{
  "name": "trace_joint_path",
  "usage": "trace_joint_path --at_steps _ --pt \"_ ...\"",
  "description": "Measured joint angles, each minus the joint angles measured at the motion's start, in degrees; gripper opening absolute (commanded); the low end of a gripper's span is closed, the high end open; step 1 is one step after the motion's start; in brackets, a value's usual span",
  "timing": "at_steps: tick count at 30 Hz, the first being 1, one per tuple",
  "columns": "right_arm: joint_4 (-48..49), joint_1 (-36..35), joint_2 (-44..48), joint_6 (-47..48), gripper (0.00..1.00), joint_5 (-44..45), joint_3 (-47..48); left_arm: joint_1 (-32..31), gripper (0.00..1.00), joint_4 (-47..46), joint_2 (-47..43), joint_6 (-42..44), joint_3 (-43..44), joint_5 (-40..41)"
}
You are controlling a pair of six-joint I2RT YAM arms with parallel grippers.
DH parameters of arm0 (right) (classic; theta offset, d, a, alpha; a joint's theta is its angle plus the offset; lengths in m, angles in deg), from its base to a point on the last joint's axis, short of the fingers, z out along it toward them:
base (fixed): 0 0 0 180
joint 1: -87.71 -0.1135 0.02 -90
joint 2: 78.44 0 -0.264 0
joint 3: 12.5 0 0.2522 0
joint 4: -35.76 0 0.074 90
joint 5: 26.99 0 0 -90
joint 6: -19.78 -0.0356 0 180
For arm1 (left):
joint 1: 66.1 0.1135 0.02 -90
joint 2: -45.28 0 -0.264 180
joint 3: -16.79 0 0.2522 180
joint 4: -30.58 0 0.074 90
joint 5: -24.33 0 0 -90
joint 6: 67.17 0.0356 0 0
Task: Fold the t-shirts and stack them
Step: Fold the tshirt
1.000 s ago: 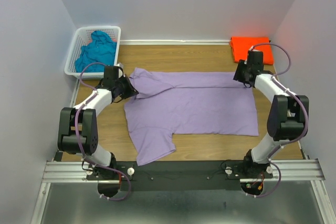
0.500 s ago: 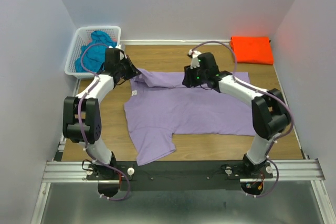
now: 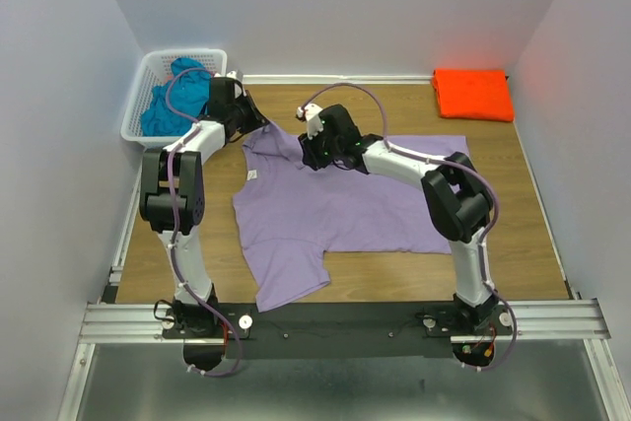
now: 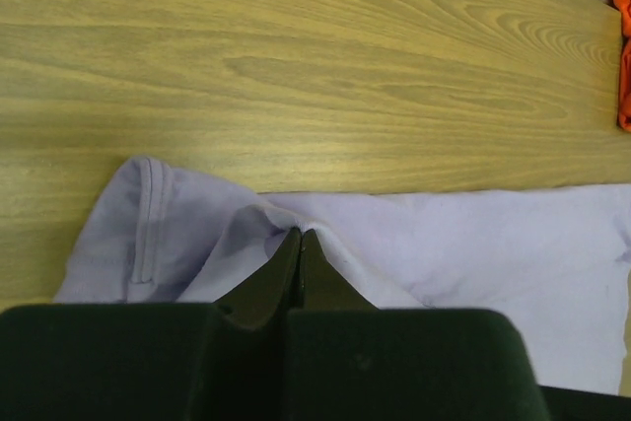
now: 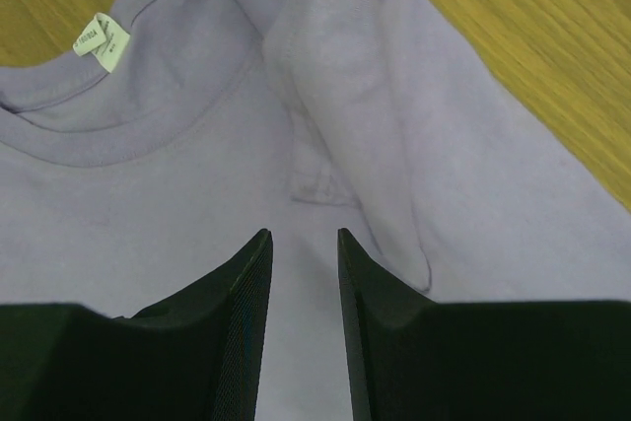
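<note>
One lavender t-shirt [image 3: 355, 199], pinched by left tool [image 4: 299, 244], lies under right tool [image 5: 304, 244]

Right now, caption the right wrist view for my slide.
Open right gripper poised over the lavender t-shirt, its collar tag and a folded-over sleeve just ahead.

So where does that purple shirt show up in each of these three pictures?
Top external: the purple shirt lies spread out mid-table.
Left wrist: it fills the lower half, pinched at the left gripper's shut tips.
Right wrist: it fills nearly the whole frame, neck label upper left.
Shared landmark: bare wood of the table, in all three.
</note>
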Motion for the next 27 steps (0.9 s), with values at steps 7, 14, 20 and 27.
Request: trace_joint_path --at_steps 7,14,20,27 --pt "0.48 -1.55 -6.19 1.81 0.4 0.24 4.72 -0.02 0.0 -0.11 2.05 0.72 0.83 0.0" --pt "0.46 -1.81 -9.77 2.03 0.4 0.44 6.99 -0.02 0.0 -0.11 2.54 0.92 0.83 0.0" --pt "0.48 -1.97 -11.17 2.47 0.28 0.7 8.09 -0.02 0.0 -0.11 2.54 0.94 0.83 0.0" --pt "0.5 -2.25 -11.23 2.86 0.06 1.33 8.41 -0.02 0.0 -0.11 2.62 1.11 0.83 0.0"
